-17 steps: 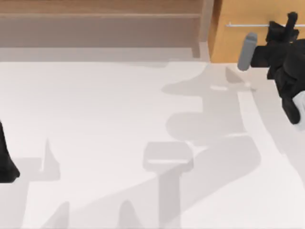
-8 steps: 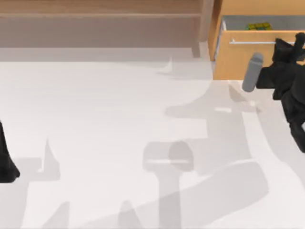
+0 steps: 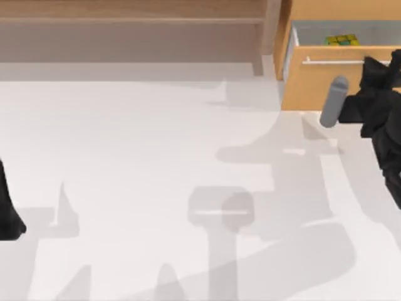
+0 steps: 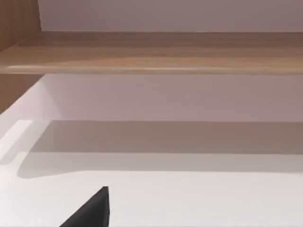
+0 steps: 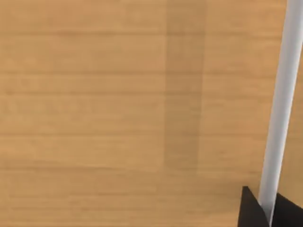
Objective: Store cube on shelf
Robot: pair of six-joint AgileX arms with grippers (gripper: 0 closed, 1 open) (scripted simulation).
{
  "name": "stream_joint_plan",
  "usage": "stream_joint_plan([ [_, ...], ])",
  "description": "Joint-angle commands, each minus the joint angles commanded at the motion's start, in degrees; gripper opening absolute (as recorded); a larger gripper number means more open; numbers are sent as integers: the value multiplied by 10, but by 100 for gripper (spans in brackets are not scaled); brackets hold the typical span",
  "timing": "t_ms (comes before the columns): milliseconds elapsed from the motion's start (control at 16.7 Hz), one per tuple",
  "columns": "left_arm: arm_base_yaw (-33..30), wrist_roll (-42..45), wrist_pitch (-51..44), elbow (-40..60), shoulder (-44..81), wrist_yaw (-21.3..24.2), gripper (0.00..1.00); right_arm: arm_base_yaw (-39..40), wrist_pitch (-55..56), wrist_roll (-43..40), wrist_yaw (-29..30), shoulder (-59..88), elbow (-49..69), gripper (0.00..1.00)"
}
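The cube (image 3: 341,40), with yellow and green tiles, lies inside the open drawer (image 3: 316,81) of the orange-wood cabinet at the back right. My right gripper (image 3: 383,64) is at the drawer's silver bar handle (image 3: 332,61). The right wrist view shows the handle (image 5: 279,109) running between the black fingertips (image 5: 250,213) of my right gripper (image 5: 271,212), which is shut on it. The long brown shelf (image 3: 131,37) spans the back left, with its board (image 4: 151,54) also in the left wrist view. My left arm (image 3: 9,213) stays parked at the left edge.
An upright side panel (image 3: 270,31) separates the shelf from the cabinet. The white tabletop (image 3: 156,175) stretches in front of both, crossed by arm shadows. A grey cylinder (image 3: 333,101) on the right arm hangs over the drawer front.
The drawer has slid out toward the table's front with my right gripper on its handle, and the cube inside has come into sight. The left arm has not moved.
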Motion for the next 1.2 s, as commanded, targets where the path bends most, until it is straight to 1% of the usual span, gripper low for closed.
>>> stream_joint_plan([
  [300, 0, 0, 0, 0, 0, 0, 100, 18, 63, 2, 20, -39, -111, 0],
  [720, 0, 0, 0, 0, 0, 0, 100, 24, 84, 0, 27, -49, -135, 0],
  [1020, 0, 0, 0, 0, 0, 0, 100, 53, 153, 3, 57, -74, -239, 0],
  [1200, 0, 0, 0, 0, 0, 0, 100, 64, 176, 3, 66, -84, -267, 0],
])
